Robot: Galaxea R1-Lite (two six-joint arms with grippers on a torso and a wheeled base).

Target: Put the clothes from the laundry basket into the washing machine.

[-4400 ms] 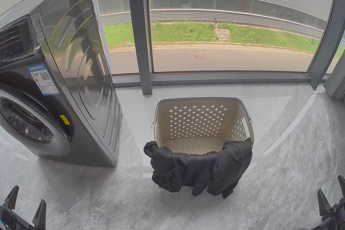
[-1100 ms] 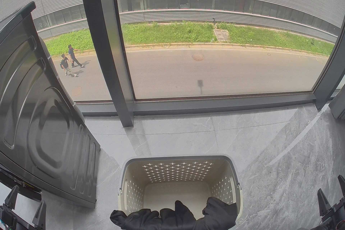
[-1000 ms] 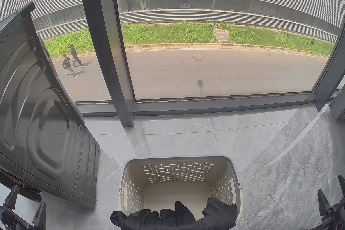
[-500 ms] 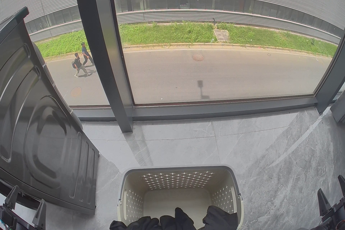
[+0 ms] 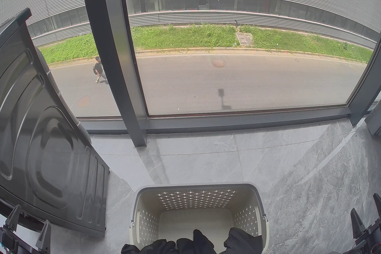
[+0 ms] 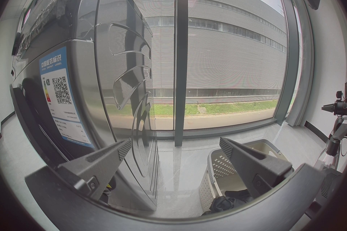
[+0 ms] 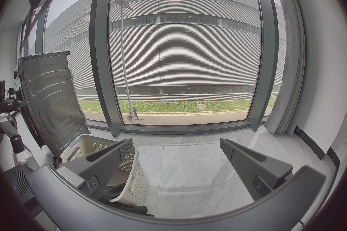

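Your head camera has shifted since the earliest frame. The whole picture has slid, so the laundry basket (image 5: 137, 203) now sits at the bottom edge of the head view and the washing machine (image 5: 47, 155) shows you just its grey side panel on the left. That is the view moving, not the things. Over the last half second nothing on the floor (image 5: 198, 159) has changed place.

Your left gripper (image 5: 31, 221) hangs low at the left corner of the head view, in front of the machine's lower edge. Its jaws stand wide apart and close on nothing. Through its own wrist view you see the machine's side and the basket in the gap between the two fingers (image 6: 108, 159), both well off from them.

Your right gripper (image 5: 365, 209) hangs at the right corner, over bare floor and well apart from the basket. Its jaws are just as wide, with nothing gripped and nothing touched. From that wrist the basket lies beyond one finger, with the machine behind it.

The clothes (image 5: 202, 243), a dark bundle, are still at the basket, draped over its near rim, with part of the cloth inside and part cut off by the edge of the head view. The basket stands upright on the floor, just to the right of the machine and not touching it, with the window (image 5: 238, 80) beyond. You cannot tell from these views whether the machine's door is open.
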